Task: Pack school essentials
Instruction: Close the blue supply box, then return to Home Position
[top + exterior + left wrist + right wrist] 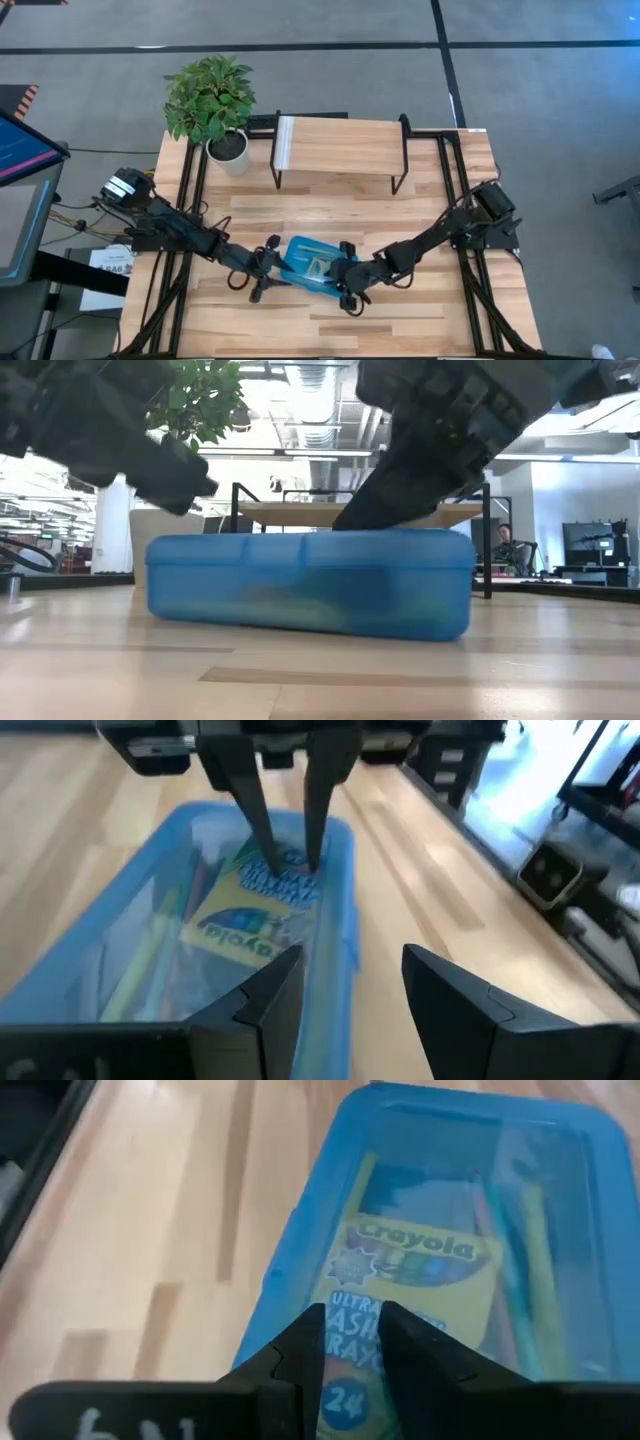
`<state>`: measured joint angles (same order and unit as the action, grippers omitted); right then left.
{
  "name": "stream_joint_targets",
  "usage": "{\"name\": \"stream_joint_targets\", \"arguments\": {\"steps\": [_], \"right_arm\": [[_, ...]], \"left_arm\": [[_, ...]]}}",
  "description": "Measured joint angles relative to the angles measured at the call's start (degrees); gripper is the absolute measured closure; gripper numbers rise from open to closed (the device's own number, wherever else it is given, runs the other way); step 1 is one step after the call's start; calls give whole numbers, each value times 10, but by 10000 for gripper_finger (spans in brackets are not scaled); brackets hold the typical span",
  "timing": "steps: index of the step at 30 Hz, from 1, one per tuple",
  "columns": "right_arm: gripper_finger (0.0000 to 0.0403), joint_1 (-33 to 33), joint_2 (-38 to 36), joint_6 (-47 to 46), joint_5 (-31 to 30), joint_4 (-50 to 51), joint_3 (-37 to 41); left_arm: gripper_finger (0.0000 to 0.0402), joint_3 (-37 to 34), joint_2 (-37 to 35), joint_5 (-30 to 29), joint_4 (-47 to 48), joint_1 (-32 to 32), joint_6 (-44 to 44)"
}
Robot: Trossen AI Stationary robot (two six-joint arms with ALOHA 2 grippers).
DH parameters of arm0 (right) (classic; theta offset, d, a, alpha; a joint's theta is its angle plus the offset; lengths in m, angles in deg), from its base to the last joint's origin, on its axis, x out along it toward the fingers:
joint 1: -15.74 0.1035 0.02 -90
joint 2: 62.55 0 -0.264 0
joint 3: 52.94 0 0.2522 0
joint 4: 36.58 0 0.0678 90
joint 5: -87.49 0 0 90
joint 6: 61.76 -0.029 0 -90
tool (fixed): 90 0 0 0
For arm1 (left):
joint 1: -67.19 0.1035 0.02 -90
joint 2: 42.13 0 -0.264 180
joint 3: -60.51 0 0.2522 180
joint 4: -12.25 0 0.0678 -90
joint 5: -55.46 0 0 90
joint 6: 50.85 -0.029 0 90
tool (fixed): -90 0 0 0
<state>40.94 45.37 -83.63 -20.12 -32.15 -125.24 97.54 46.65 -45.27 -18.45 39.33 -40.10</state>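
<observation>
Arms reach in over the blue case (305, 262) from either end. Left gripper (345, 985) straddles one end wall, fingers parted. Right gripper (352, 1342), fingers nearly together, presses the closed lid over the crayon box (420, 1295) inside, gripping nothing

The case (305, 262) lies on the table (420, 310) toward six o'clock, crayon box (415, 1295) and pencils (150, 955) inside; the rack (340, 150) stands at twelve, the plant (210, 100) at ten o'clock
</observation>
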Motion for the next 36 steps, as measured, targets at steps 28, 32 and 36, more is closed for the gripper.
{"name": "stream_joint_targets", "arguments": {"steps": [28,32,36], "right_arm": [[283,-62,-364,221,-65,29,96],[297,-73,-423,210,-65,-57,186],[315,-82,-473,210,-65,-136,261]], "left_arm": [[278,0,-622,28,342,164,-110],[330,-14,-690,23,377,165,-120],[388,-47,-755,11,374,165,-125]]}}
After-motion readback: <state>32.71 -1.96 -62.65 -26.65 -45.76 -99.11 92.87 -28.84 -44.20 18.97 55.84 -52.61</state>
